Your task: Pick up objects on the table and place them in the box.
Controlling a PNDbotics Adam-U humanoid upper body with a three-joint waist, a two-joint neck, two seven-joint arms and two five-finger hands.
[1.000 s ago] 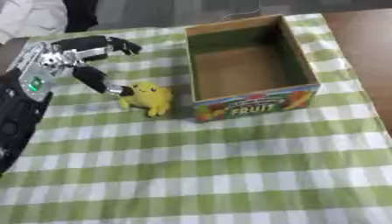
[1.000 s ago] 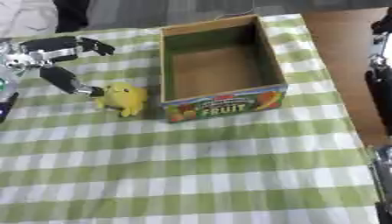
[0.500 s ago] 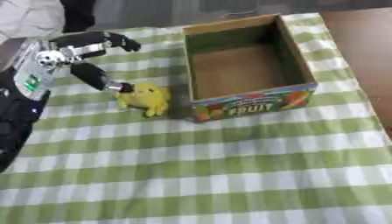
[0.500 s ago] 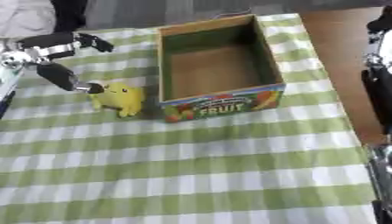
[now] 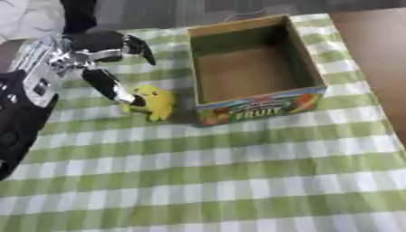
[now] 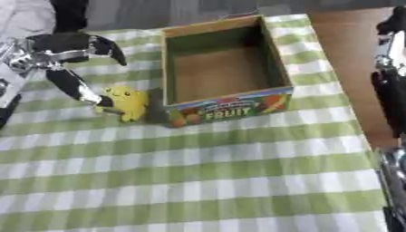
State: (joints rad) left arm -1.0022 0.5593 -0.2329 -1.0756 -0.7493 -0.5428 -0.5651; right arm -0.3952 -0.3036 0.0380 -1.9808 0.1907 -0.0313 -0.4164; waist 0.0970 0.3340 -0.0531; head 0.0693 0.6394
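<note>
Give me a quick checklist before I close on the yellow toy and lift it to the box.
1. Left robot hand open, fingers spread: ok.
2. Thumb tip at the yellow toy, touching its left side: ok.
3. Other fingers around the toy: not ok, they sit above and behind it.
4. FRUIT box upright, open, nothing seen inside: ok.
5. Toy clear of the box wall: cannot tell, they sit very close.
6. Right robot hand out of the way: ok, it is far off at the right edge.

The box [image 5: 258, 106] carries the word "FRUIT" on its near side; smaller print above it is unreadable.
</note>
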